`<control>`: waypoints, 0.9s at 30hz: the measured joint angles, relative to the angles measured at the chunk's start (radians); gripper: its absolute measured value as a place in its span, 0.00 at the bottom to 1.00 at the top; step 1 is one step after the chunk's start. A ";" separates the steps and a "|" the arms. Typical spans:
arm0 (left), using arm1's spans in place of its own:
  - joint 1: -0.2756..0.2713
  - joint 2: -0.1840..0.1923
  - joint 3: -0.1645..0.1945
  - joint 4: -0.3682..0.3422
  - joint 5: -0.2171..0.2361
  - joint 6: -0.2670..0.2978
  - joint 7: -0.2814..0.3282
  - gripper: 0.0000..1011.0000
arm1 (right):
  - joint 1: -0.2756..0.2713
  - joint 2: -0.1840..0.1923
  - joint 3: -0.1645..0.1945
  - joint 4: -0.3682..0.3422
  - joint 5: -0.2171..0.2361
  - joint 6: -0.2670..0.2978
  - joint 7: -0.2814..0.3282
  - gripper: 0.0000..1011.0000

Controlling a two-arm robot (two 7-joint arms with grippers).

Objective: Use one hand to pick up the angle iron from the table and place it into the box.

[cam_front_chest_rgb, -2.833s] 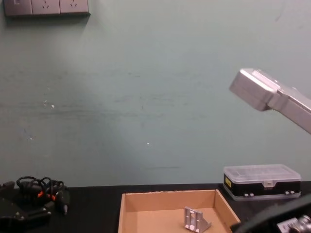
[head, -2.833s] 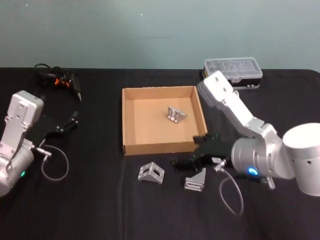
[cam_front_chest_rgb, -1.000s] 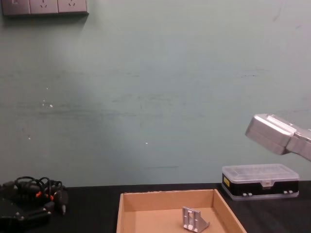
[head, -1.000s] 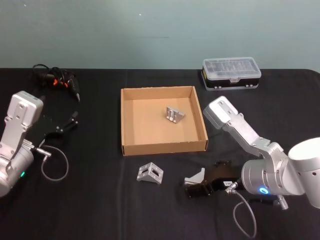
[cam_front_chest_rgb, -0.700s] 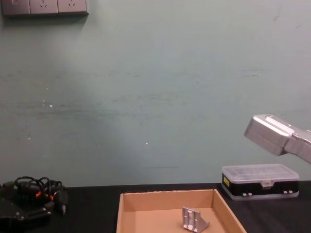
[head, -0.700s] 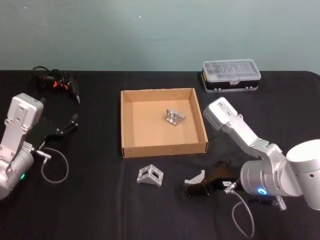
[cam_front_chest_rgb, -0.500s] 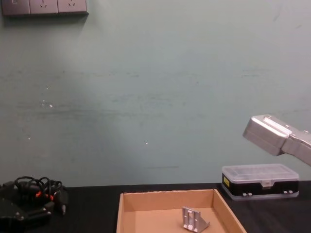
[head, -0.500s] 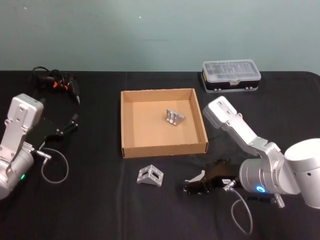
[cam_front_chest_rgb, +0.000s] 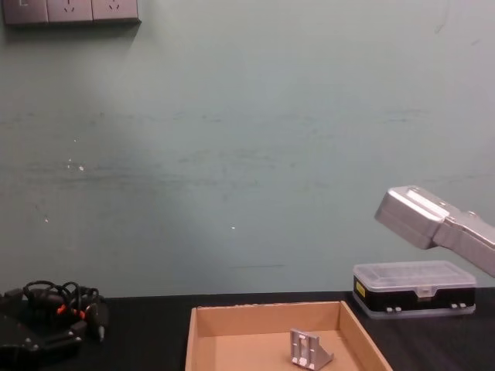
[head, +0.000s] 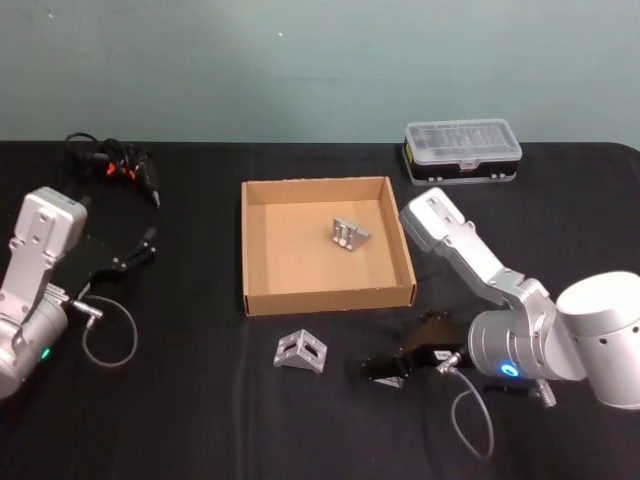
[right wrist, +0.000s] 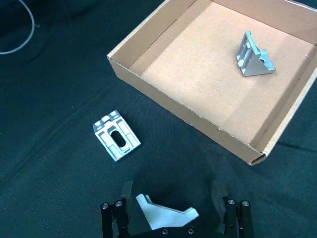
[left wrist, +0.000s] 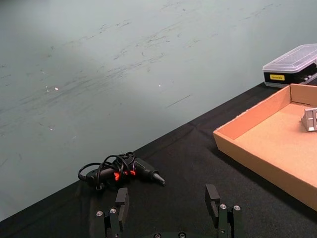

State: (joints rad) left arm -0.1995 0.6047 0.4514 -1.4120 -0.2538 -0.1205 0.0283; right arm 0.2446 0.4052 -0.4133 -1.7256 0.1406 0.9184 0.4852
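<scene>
The right gripper [right wrist: 171,196] was black and two-fingered, and it sat over the matte black table [right wrist: 49,173] just in front of the box. Its jaws were spread wide around a silvery, ribbed angle iron [right wrist: 166,214] that lay between them, with a gap showing on one side. Near it a second angle iron [right wrist: 116,142] lay on the table, and a third angle iron [right wrist: 254,55] stood inside the shallow tan cardboard box [right wrist: 173,105] with its low walls. The left gripper [left wrist: 167,206] sat well apart at the table's left — fingers apart, holding nothing.

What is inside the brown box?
One small silver metal angle bracket stands on the floor of the shallow tan cardboard box. Its near wall hides a thin floor strip.
</scene>
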 joint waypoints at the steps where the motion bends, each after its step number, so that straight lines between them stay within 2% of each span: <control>1: 0.000 0.000 0.000 0.000 0.000 0.000 0.000 1.00 | 0.001 -0.001 -0.001 0.001 0.000 -0.001 0.001 0.99; 25: 0.000 0.000 0.000 0.000 0.000 0.000 0.000 1.00 | 0.005 -0.009 -0.008 0.014 0.000 0.009 0.005 0.99; 27: 0.000 0.000 0.000 0.000 0.000 0.000 0.000 1.00 | 0.005 -0.008 -0.008 0.014 0.000 0.009 0.005 0.96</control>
State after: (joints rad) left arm -0.1995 0.6047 0.4514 -1.4120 -0.2539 -0.1205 0.0283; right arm 0.2500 0.3968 -0.4213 -1.7117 0.1401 0.9277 0.4901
